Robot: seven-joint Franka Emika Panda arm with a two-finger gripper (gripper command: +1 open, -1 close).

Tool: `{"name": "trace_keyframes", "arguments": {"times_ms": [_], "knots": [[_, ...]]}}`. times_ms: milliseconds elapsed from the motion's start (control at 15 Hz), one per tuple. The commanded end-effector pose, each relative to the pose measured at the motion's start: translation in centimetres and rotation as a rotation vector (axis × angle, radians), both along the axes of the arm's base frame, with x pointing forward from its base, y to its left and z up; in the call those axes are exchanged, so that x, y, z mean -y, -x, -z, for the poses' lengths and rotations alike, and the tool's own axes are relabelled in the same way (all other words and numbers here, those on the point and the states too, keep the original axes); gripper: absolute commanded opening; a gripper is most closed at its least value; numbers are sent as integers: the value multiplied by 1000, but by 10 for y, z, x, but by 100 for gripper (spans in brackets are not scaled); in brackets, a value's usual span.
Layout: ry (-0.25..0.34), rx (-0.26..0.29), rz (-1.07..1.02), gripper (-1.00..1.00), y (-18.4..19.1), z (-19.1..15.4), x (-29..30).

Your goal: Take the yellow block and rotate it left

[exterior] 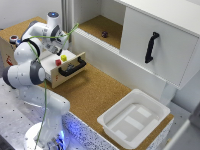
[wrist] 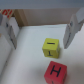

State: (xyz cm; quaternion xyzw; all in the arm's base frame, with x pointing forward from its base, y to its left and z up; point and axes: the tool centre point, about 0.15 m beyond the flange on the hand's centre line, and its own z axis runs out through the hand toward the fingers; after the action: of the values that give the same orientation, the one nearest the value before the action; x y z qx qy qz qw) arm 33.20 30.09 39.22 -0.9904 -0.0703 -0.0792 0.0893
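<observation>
Wrist view: red block [wrist: 54, 71] just beside yellow block [wrist: 50, 47].

Open room flanks the yellow block [wrist: 50, 47] — red block [wrist: 53, 71] crowds one side.

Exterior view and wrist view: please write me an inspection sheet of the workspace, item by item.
Surface: cork table; open drawer at the exterior view's left.
Job's things: yellow block lies in the drawer, close to the red block but apart from it.
Clutter: white bin on the table; small dark thing on the shelf, too blurred to name.
Grippers: gripper open above the drawer, one finger on each side of the yellow block, not gripping it.
Cables: green cable runs along the arm.
Surroundings: white cabinet door with black handle.
</observation>
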Motion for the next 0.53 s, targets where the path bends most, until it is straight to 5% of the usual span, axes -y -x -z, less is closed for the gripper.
{"name": "trace_keyframes", "arguments": {"times_ms": [0, 467], "knots": [[98, -27, 64, 100, -43, 29, -14], [107, -88, 93, 100, -53, 62, -15]]}}
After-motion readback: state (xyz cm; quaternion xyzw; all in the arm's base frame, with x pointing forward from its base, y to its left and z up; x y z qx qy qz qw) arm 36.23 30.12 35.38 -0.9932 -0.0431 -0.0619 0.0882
